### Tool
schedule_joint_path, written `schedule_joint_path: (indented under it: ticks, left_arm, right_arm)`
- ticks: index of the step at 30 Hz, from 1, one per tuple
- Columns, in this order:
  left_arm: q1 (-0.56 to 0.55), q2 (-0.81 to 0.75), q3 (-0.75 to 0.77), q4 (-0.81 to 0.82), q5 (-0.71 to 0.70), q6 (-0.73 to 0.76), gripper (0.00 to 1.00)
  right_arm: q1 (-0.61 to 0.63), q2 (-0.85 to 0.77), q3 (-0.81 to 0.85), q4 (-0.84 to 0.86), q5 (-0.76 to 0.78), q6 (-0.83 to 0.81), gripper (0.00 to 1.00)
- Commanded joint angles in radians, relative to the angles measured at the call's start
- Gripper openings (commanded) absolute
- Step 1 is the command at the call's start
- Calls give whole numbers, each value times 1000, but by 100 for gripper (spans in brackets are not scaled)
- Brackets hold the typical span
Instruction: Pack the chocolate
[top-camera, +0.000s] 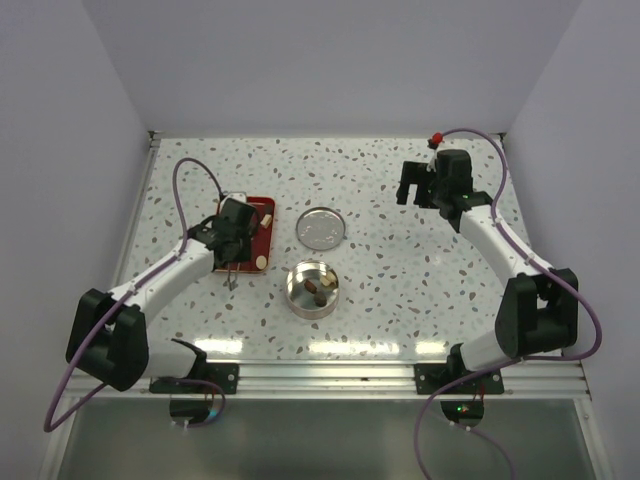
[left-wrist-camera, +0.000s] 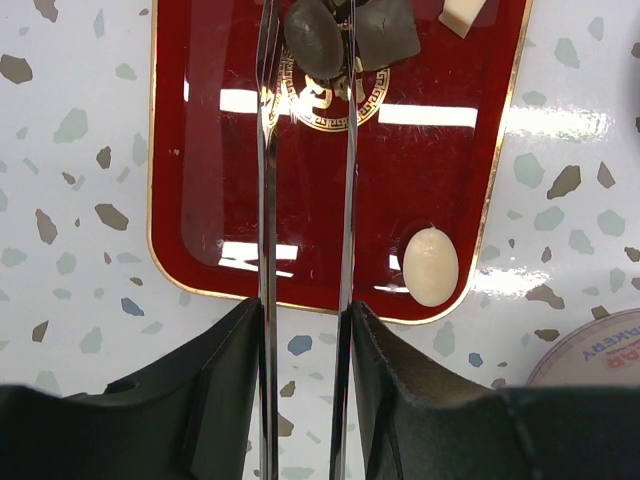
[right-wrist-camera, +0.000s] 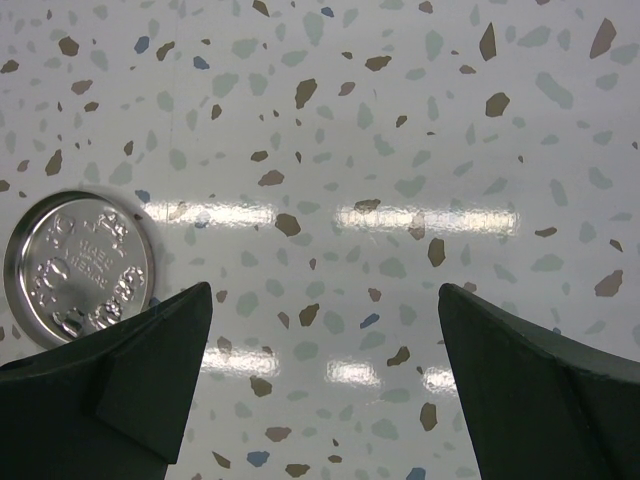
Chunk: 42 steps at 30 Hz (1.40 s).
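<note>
Chocolate lies in two places: a few chunks in the open tin (top-camera: 312, 288) at the centre of the overhead view, the rest on the red tray (left-wrist-camera: 190, 180) to its left. The left gripper (top-camera: 236, 228) hangs over that tray, its thin metal blades (left-wrist-camera: 266, 200) part-closed either side of a dark chunk (left-wrist-camera: 315, 40), likely lined up to pick it. The blade tips run off the frame's top edge, so I cannot tell whether they pinch it. A cream oval (left-wrist-camera: 430, 265) lies lower right. The right gripper (right-wrist-camera: 325, 380) gapes wide and empty at upper right, apparently parked away from the work, with the tin lid (right-wrist-camera: 78, 268) nearby.
</note>
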<state>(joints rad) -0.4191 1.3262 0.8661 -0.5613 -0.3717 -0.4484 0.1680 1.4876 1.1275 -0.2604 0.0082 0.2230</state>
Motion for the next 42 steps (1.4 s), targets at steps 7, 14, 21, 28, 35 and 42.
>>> schedule_joint_path:
  ticks: [7,14,21,28,35,42]
  left_arm:
    - [25,5,24,78,-4,39,46]
    - [45,16,24,103,25,53,45]
    - [45,-18,22,89,43,62,33]
    - [45,-97,48,40,146,86,30]
    - [42,-192,54,-35,284,129,29]
    - [-13,-306,57,-123,465,178,29]
  right_arm:
    - [-4,0,43,10,-5,-16,99]
    - [-2,-4,49,1,-5,-19,99]
    - [-4,-4,49,1,-5,-16,99]
    - [-4,-7,58,-3,-5,-17,99]
    - [-4,10,87,-13,-26,-11,99]
    - [-4,22,110,-17,-36,1,99]
